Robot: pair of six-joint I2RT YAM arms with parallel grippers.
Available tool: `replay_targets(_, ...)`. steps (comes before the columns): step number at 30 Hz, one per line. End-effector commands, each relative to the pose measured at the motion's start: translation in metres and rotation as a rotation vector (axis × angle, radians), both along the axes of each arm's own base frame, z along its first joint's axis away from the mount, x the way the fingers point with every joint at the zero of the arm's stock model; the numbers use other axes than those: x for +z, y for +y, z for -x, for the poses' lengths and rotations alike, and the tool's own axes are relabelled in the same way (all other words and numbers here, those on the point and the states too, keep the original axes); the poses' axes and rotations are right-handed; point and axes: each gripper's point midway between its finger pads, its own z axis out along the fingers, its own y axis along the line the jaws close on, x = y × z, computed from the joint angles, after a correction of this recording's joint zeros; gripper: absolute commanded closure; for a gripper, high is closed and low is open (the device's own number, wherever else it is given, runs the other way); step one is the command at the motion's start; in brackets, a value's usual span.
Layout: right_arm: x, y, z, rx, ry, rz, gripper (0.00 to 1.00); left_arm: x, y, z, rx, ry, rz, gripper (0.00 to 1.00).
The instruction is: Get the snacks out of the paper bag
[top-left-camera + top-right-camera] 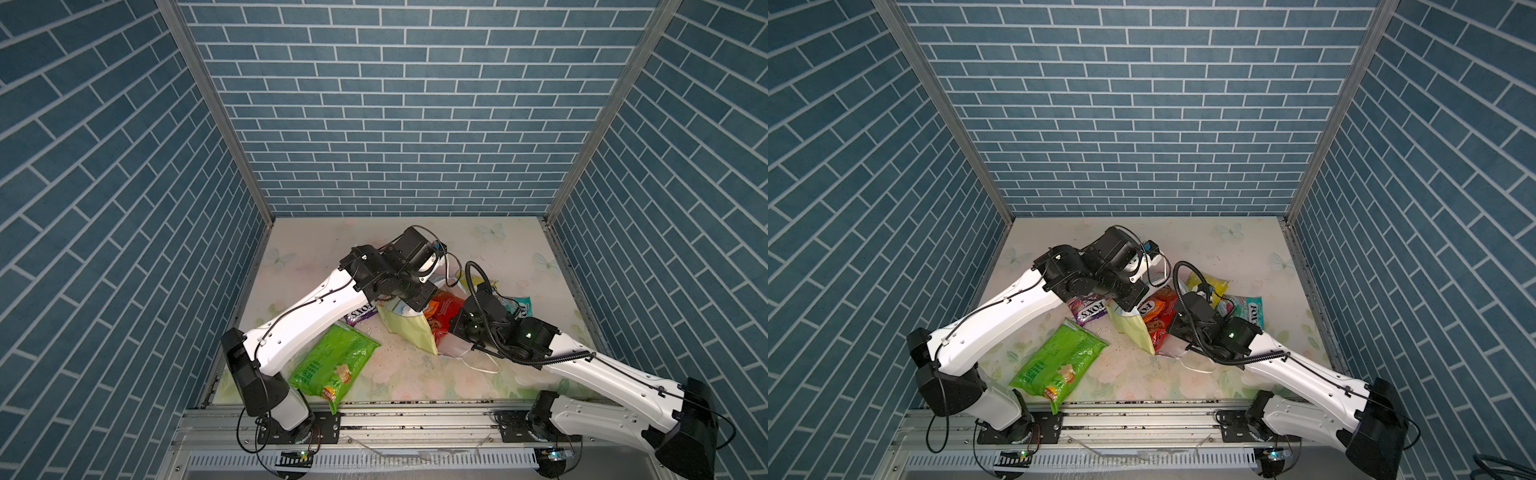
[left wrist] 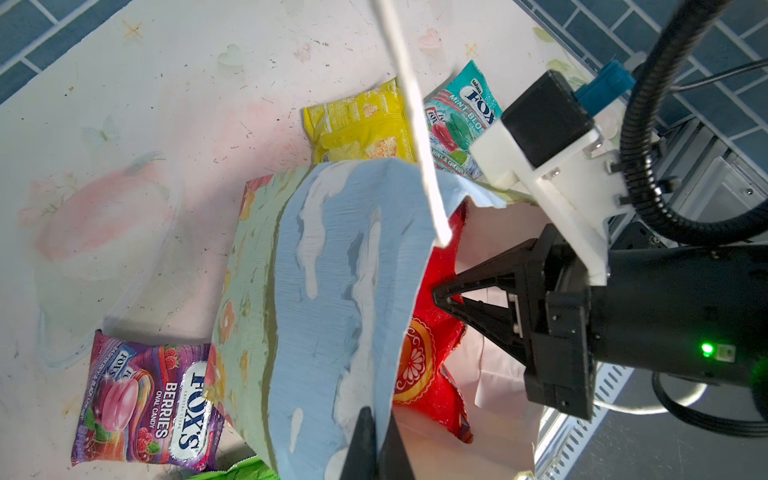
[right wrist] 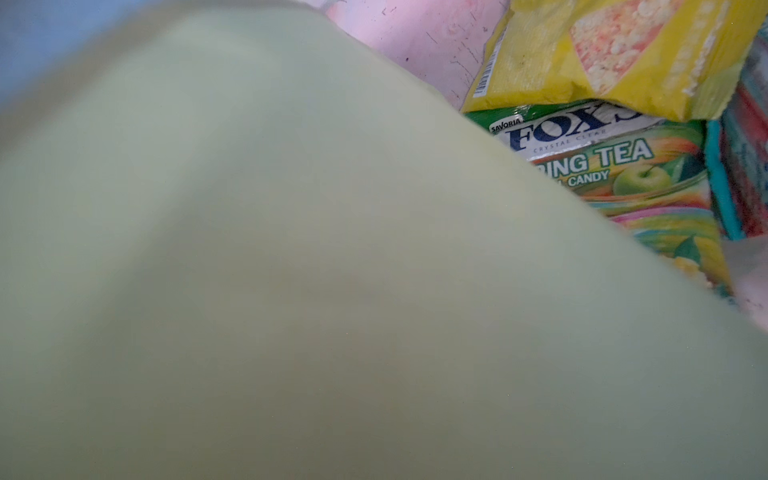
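Paper bag, pinched by left fingers, beside FOX'S BERRIES pack; right fingers clamp red pack inside.

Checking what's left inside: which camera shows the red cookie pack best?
The left wrist view: the red cookie pack sits large in the open paper bag, right gripper pinching it. Both top views show only part of it. The right wrist view shows none, blocked by the bag's yellow side.

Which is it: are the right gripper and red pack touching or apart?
Touching. The left wrist view shows the right gripper shut on the edge of the red pack.
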Motion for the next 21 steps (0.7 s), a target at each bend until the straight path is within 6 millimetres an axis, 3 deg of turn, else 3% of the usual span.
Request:
replay_targets(1, -0.013, -0.015, 0.017, -0.001, 0.069, 0.049, 1.00, 0.004, 0.008, -0.010, 0.019, -0.031, -0.017, 1.00)
replay_targets(5, -0.012, -0.015, 0.018, 0.011, 0.066, 0.047, 0.99, 0.003, 0.007, -0.011, 0.019, -0.033, -0.016, 1.00)
replay_targets(8, 0.007, -0.010, 0.012, 0.022, 0.003, 0.002, 0.87, 0.002, 0.006, -0.011, 0.023, -0.029, -0.012, 1.00)
replay_targets(16, 0.074, -0.002, -0.006, 0.051, -0.185, -0.040, 0.85, 0.002, 0.003, -0.011, 0.021, -0.027, -0.004, 1.00)
replay_targets(21, 0.093, 0.023, -0.020, 0.108, -0.247, -0.060, 0.85, 0.000, 0.003, -0.011, 0.022, -0.023, -0.005, 1.00)
